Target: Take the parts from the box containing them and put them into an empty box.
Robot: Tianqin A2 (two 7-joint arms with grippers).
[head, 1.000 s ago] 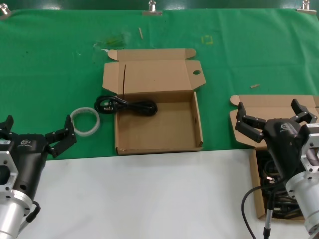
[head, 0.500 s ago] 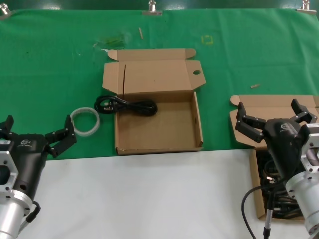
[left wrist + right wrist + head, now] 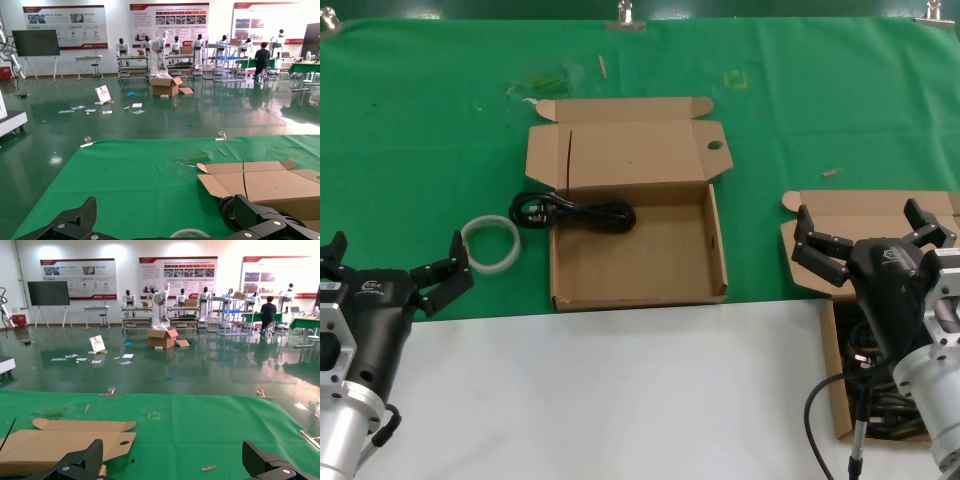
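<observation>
Risk check: both grippers idle w/ fingers spread, one cord half out of the target box.

You had the right gripper (image 3: 872, 243) hovering at approx 4 o'clock over the source box (image 3: 837, 385), fingers apart, nothing held; the cords (image 3: 876, 392) lay tangled below it, so I judge a grab could've snagged two at once or dragged a loop over the wall. The left gripper (image 3: 392, 276) sat parked at 8 o'clock, fingers also apart, near the white ring (image 3: 490, 243) — a sweep could've knocked it. The placed cord (image 3: 572, 212) lay in the empty box (image 3: 638, 292) at its 10 o'clock corner, long axis 9-to-3, w/ its looped end poking past the 9 o'clock wall; it could've slid out if bumped.
</observation>
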